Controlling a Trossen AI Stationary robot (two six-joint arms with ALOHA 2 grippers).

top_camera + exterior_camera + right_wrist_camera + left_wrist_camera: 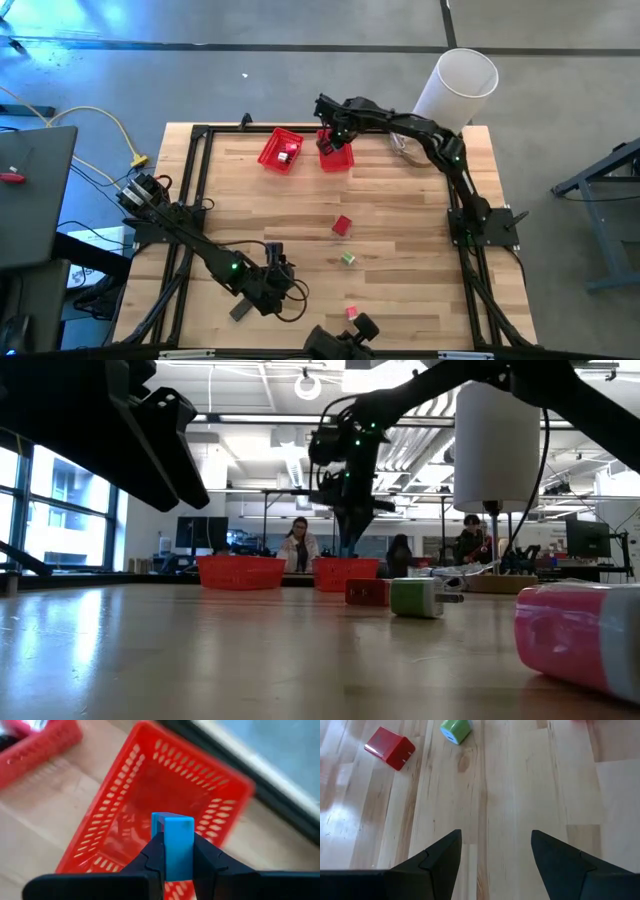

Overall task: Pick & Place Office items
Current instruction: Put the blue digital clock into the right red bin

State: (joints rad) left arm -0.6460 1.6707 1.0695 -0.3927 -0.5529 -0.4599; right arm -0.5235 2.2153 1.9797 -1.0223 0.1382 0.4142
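Right claw (172,851) hangs over the red mesh basket (150,785) that sits at the far edge of the table (400,210), pinched shut on a small blue block (173,842) that stands upright between its fingers, above the basket's inside. A second red basket (280,150) lies just beside it, tilted, with small pieces inside that are too small to tell apart. Left claw (495,852) hovers low over bare wood near the front edge of the table, its fingers spread apart with nothing between them. Ahead of it on the table lie a red block (390,747) and a green block (456,730), near each other but not touching. A pink piece (352,313) lies close to the front edge, and a dark grey piece (240,312) rests beside the left arm. A big white cylinder (457,85) stands at the far right corner.
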